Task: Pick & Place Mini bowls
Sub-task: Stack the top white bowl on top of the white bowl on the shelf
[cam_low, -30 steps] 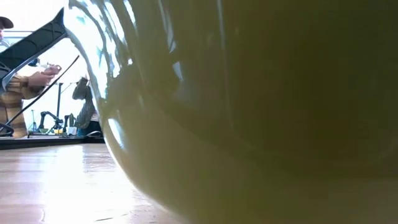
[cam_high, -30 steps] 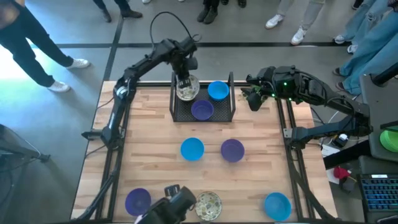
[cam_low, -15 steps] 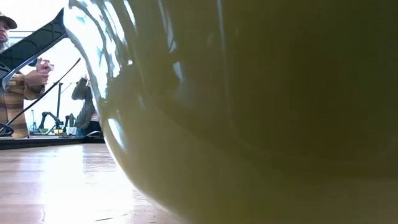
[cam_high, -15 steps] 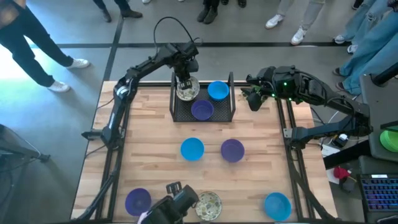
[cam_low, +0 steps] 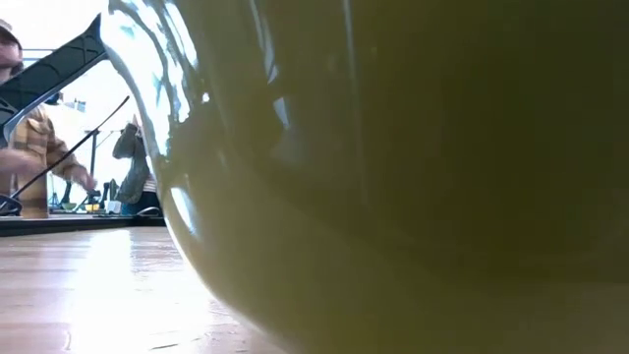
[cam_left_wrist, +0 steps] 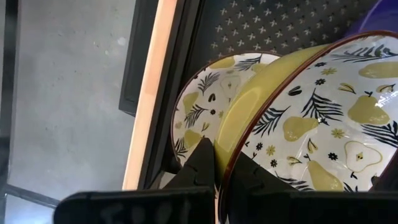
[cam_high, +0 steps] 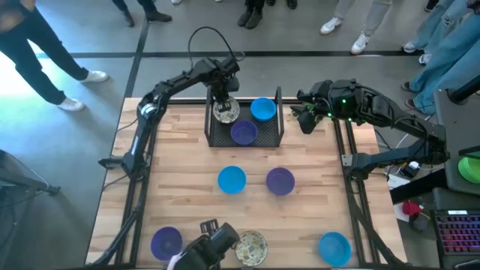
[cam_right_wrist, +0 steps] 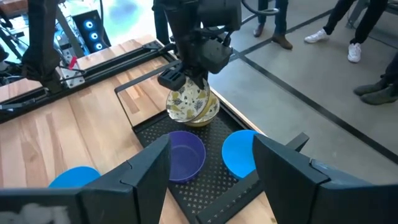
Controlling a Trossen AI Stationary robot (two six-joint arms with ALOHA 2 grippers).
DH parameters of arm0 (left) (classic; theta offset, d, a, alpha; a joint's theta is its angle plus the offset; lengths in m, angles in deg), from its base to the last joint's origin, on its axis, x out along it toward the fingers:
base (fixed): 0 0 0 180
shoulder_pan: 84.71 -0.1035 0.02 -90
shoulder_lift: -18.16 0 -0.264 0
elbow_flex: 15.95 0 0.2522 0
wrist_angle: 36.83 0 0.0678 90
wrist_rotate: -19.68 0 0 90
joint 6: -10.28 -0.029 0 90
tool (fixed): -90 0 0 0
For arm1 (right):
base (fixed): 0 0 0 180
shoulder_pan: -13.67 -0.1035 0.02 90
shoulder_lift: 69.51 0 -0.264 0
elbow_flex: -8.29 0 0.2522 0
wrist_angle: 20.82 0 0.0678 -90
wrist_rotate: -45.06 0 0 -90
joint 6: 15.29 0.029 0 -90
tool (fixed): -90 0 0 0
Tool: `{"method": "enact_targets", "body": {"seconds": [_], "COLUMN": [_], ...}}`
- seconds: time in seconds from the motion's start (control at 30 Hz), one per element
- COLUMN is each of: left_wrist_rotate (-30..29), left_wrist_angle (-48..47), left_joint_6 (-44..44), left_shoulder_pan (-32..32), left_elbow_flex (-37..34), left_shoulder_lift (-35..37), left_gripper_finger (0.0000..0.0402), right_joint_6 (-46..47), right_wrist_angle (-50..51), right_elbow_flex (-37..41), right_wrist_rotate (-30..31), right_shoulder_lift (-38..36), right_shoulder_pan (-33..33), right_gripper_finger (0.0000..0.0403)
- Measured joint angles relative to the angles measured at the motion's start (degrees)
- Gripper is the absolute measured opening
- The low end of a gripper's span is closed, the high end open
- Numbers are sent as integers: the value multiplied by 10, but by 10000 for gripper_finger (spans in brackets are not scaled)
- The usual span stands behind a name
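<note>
Left end effector [cam_left_wrist: 216, 169] pinches patterned bowl [cam_left_wrist: 323, 118] over another patterned bowl [cam_left_wrist: 202, 106].

We see a grey concrete floor [cam_high: 90, 45] crossed by a dark seam [cam_high: 330, 54] around the pale wooden surface [cam_high: 187, 172]. People's legs and shoes [cam_high: 367, 34] line its far side. Bright daylight [cam_low: 88, 108] fills the room behind a person in a plaid shirt [cam_low: 34, 157].
</note>
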Motion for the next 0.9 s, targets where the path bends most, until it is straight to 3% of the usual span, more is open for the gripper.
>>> {"method": "enact_targets", "body": {"seconds": [0.9], "left_wrist_rotate": [-5], "left_wrist_angle": [32], "left_joint_6": [11], "left_shoulder_pan": [-11], "left_elbow_flex": [-35], "left_shoulder_lift": [-7], "left_gripper_finger": [3], "right_joint_6": [0], "right_wrist_angle": [2], "right_elbow_flex": [0], "right_wrist_rotate": [0], "right_shoulder_lift": [0], "right_shoulder_pan": [0], "right_gripper_finger": [221]}}
